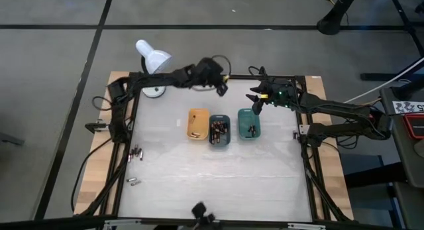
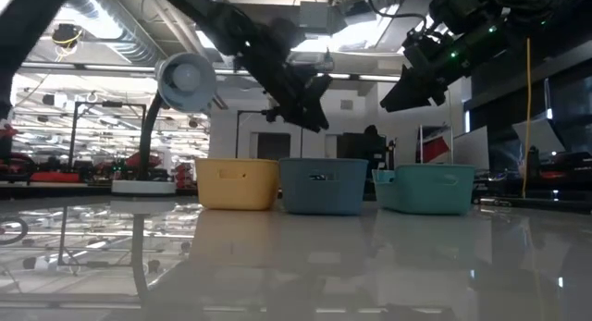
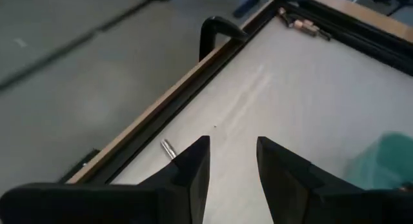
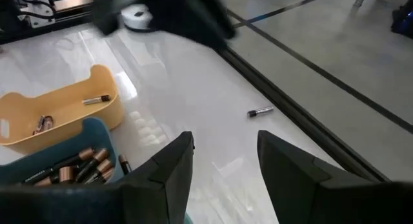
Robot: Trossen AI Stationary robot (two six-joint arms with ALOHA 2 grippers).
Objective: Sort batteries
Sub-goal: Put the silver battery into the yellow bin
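Three small trays stand in a row mid-table: orange (image 1: pixel 197 124), dark teal (image 1: pixel 219 131) and green (image 1: pixel 249 122). Batteries lie in the orange tray (image 4: pixel 95 100) and in the dark teal one (image 4: pixel 77 162). One battery (image 4: pixel 260 112) lies loose on the table by the far edge, also seen ahead of my left fingers (image 3: pixel 168 147). More batteries (image 1: pixel 137 152) lie near the left edge. My left gripper (image 3: pixel 232 143) hangs open and empty above the table beyond the trays (image 1: pixel 223 89). My right gripper (image 4: pixel 224 139) is open and empty above the green tray's far end (image 1: pixel 255 103).
A white desk lamp (image 1: pixel 154 61) stands at the far left corner. A black frame rail (image 3: pixel 193 75) runs along the table's far edge, with a black clamp (image 3: pixel 216 30) on it. The near half of the table (image 1: pixel 218 183) lies in front of the trays.
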